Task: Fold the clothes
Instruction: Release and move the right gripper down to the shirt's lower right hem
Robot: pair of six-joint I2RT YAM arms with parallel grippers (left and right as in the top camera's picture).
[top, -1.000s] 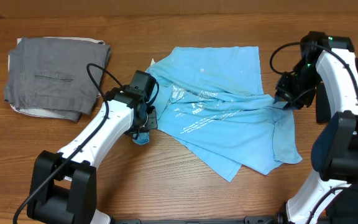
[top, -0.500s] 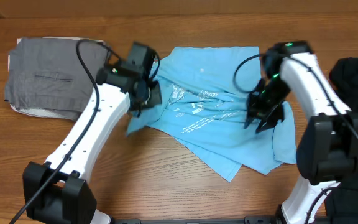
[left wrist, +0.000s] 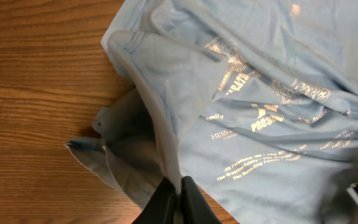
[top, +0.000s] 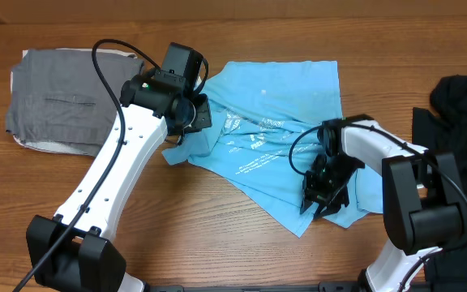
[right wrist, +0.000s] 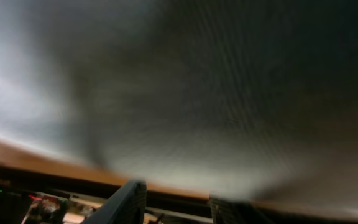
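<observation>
The clothes, a light blue T-shirt [top: 290, 97], lie crumpled mid-table with small white text facing up. My left gripper [top: 189, 126] is over its left edge. In the left wrist view this gripper [left wrist: 178, 185] is shut on a raised fold of the T-shirt [left wrist: 260, 93], which drapes away from the fingers. My right gripper [top: 319, 195] hangs low over the shirt's lower right part. The right wrist view is blurred: that gripper [right wrist: 178, 191] has its fingers apart with nothing visible between them, and a dark grey blur fills most of the frame.
A folded grey garment [top: 71, 97] lies at the back left of the wooden table [top: 177, 235]. Dark clothing [top: 460, 89] sits at the right edge, by the right arm's base.
The left gripper carried the shirt's left edge from the front toward the back of the table. The right arm swung from the shirt's right edge down to its lower right part.
</observation>
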